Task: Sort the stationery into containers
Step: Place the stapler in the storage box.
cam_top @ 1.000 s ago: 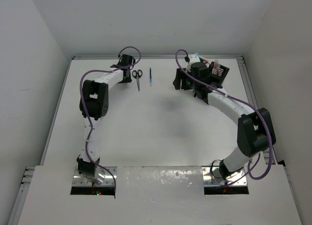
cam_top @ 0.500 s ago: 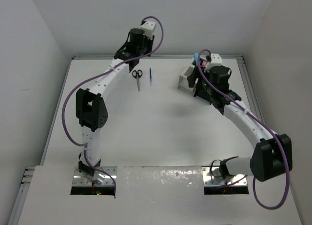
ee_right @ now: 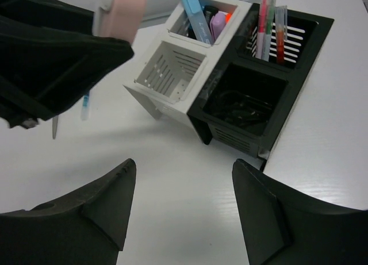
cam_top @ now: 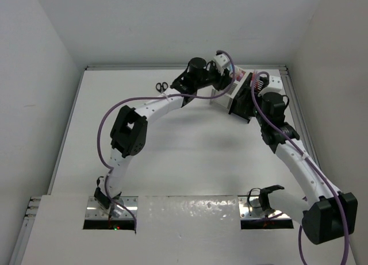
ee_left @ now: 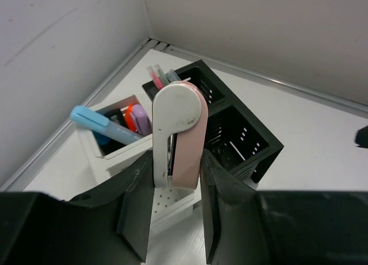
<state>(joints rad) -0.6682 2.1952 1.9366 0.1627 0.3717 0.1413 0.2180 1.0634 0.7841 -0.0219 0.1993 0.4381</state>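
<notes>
My left gripper (ee_left: 175,174) is clamped on a small rounded plastic piece, white on one side and pale pink on the other (ee_left: 179,121). It stands upright between the two fingers. Straight past the fingertips, and lower down, sits the white slatted organiser box (ee_right: 167,69). Its nearer compartment lies right under the held piece in the wrist view. The farther compartment holds a light blue pen (ee_left: 100,122) leaning outward, an orange marker (ee_left: 131,112) and a lilac marker (ee_left: 142,120).

Touching the white box, to the right of the gripper, is the black slatted organiser box (ee_left: 244,139). A pink pen (ee_left: 154,78) and a green pen (ee_left: 167,76) stand in its far compartment.

My right gripper (ee_right: 183,167) hangs with its fingers spread wide and nothing between them. The two boxes are just ahead of it. In the black compartment nearest this gripper something dark lies, and I cannot tell what it is.

Out on the white table (cam_top: 172,156), well off to the right gripper's left, lie a thin blue pen (ee_right: 86,104) and black-handled scissors (cam_top: 162,87).
</notes>
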